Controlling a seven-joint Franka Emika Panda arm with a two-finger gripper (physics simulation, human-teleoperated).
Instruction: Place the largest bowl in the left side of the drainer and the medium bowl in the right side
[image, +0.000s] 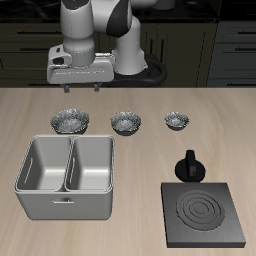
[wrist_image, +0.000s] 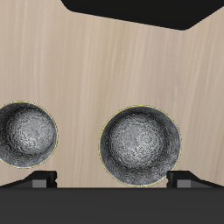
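Three shiny faceted metal bowls stand in a row behind the drainer (image: 60, 207), a grey tub with two empty compartments. The largest bowl (image: 71, 121) is at one end of the row, directly behind the drainer. The medium bowl (image: 126, 122) is in the middle and the smallest bowl (image: 177, 121) is at the other end. My gripper (image: 81, 88) hangs open and empty above and slightly behind the largest bowl. In the wrist view the largest bowl (wrist_image: 140, 146) lies between my fingertips (wrist_image: 179, 179), and the medium bowl (wrist_image: 26, 133) lies beside it. The gripper (wrist_image: 112, 180) touches nothing.
A black square stove plate (image: 205, 215) sits near the table's front edge, beside the drainer. A black knob-like piece (image: 190, 165) stands just behind it. The robot's base (image: 140, 70) stands at the table's back.
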